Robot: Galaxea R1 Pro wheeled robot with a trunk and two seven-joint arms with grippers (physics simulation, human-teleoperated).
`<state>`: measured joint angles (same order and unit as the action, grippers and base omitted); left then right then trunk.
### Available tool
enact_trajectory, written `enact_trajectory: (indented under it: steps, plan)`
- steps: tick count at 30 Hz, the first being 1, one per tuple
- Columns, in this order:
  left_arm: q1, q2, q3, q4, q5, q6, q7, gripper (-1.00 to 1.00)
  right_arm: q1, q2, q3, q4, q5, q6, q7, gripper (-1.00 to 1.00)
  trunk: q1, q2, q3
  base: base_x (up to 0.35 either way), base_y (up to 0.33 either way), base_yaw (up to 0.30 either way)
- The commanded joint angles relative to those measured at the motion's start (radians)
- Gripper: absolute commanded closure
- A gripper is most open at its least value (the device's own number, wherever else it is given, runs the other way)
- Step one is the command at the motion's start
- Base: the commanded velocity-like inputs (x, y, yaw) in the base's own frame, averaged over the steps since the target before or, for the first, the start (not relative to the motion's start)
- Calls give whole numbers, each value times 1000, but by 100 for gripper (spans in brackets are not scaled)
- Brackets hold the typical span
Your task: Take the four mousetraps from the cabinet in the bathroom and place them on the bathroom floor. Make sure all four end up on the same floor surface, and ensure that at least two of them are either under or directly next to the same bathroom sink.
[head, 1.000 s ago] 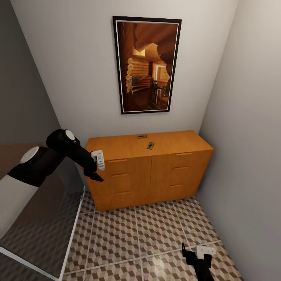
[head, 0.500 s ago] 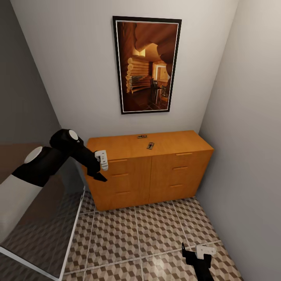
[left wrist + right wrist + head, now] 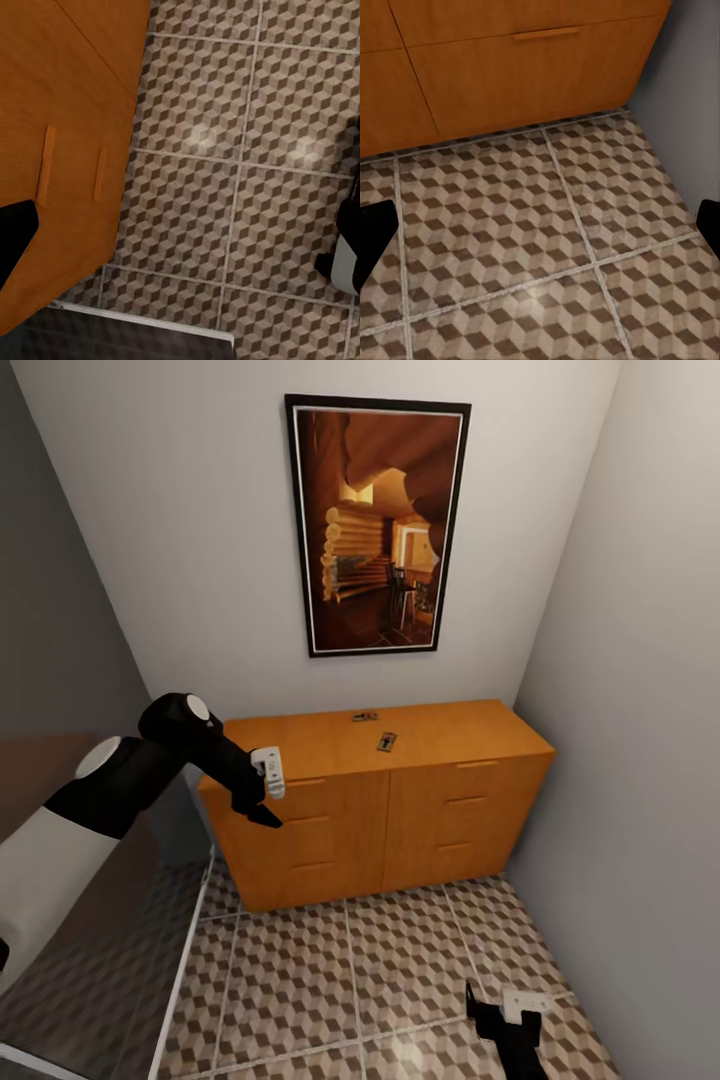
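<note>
Robot arm by the wooden cabinet

Two small brown wooden mousetraps (image 3: pixel 386 741) (image 3: pixel 364 716) lie on top of the wide orange-brown cabinet (image 3: pixel 400 820). The black left gripper (image 3: pixel 262 812) hangs by its corner; I cannot tell if it is open.

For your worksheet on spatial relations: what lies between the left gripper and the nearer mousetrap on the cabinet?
In the head view, only bare cabinet top lies between the left gripper and the nearer mousetrap.

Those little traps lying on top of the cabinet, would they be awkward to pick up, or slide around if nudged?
Each mousetrap looks like a small flat board, so probably stiff and light. Lying flat on the cabinet top, it likely offers little edge to pinch. That top looks smooth, so a nudge may slide it rather than tip it.
</note>
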<state>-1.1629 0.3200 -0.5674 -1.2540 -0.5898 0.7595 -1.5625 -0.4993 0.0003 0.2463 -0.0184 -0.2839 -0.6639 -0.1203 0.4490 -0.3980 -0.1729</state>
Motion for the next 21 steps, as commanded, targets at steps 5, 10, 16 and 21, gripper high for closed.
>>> enact_trajectory:
  steps: [5,10,16,21]
  plan:
    - [-1,-2,-2,8,-9,11,-8,-100,-1,1,9,0,-4,-2,-5,-100,1,-2,-2,250,0,0]
    - [-1,-2,-3,9,-10,11,-8,-100,-1,1,9,0,-4,-2,-5,-100,1,-2,-2,248,0,0]
    - [-1,-2,-3,9,-10,11,-8,-100,-1,1,9,1,-4,-2,-4,-100,1,-2,-2,234,0,0]
    - [-1,-2,-2,8,-10,11,-8,-100,1,0,9,2,-4,2,-6,-100,1,-2,-2,218,0,0]
